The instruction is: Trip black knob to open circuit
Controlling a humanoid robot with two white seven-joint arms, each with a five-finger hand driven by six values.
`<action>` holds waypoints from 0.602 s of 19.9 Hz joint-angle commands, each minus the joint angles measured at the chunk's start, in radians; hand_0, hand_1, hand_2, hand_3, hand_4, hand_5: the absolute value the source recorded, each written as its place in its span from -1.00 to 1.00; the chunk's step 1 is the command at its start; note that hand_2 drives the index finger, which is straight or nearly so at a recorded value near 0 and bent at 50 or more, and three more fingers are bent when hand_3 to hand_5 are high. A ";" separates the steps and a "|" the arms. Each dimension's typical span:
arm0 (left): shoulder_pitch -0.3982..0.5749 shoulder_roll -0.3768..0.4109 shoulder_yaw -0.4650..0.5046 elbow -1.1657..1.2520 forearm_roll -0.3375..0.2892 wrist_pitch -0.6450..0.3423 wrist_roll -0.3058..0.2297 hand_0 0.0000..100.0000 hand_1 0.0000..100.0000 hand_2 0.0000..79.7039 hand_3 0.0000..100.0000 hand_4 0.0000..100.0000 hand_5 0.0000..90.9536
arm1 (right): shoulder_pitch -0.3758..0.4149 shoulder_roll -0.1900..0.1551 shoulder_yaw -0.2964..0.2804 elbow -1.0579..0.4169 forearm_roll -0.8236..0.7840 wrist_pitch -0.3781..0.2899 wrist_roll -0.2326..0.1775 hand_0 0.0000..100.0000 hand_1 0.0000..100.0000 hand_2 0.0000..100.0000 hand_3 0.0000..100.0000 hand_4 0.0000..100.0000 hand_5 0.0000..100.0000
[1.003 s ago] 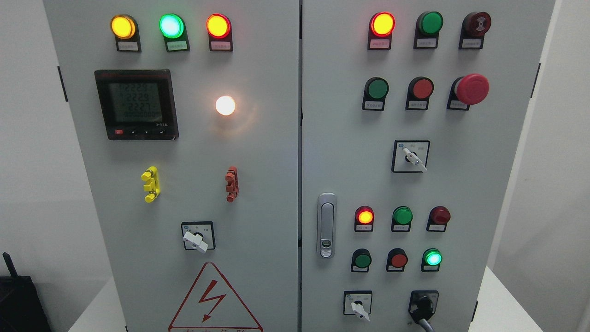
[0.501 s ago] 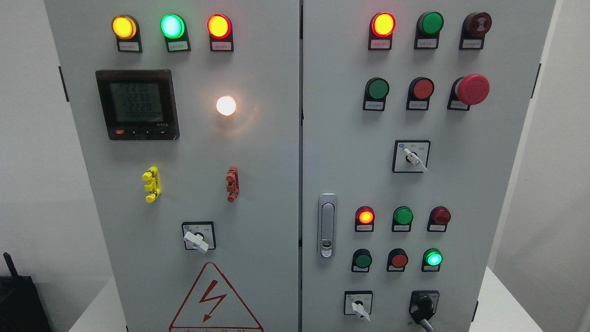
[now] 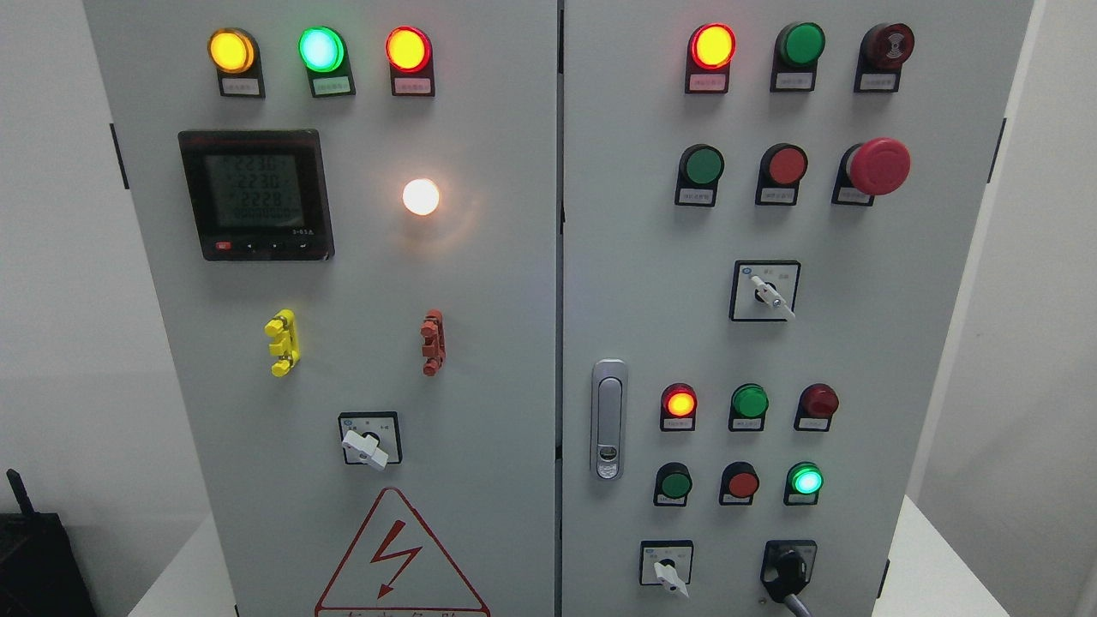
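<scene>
The black knob point(image 3: 787, 572) sits at the cabinet's point(image 3: 480, 283) lower right, handle pointing down-right; neither hand shows, so their state cannot be told.

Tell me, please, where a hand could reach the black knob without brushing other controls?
The black knob sits at the right door's bottom right. Bare panel lies right of it. It is tighter on the left, by the white-handled selector, and above, under the lit green lamp.
</scene>
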 commanded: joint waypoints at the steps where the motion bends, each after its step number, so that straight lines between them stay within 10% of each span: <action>1: 0.000 0.000 0.000 -0.025 0.000 0.000 0.000 -0.76 -0.22 -1.00 -1.00 -1.00 -1.00 | -0.003 -0.005 -0.041 0.006 0.000 0.004 0.000 -1.00 -1.00 -0.85 1.00 1.00 0.95; 12: 0.000 0.000 0.000 -0.025 0.000 0.001 0.000 -0.76 -0.22 -1.00 -1.00 -1.00 -1.00 | 0.000 -0.005 -0.041 0.004 0.000 0.004 0.000 -1.00 -1.00 -0.84 1.00 1.00 0.95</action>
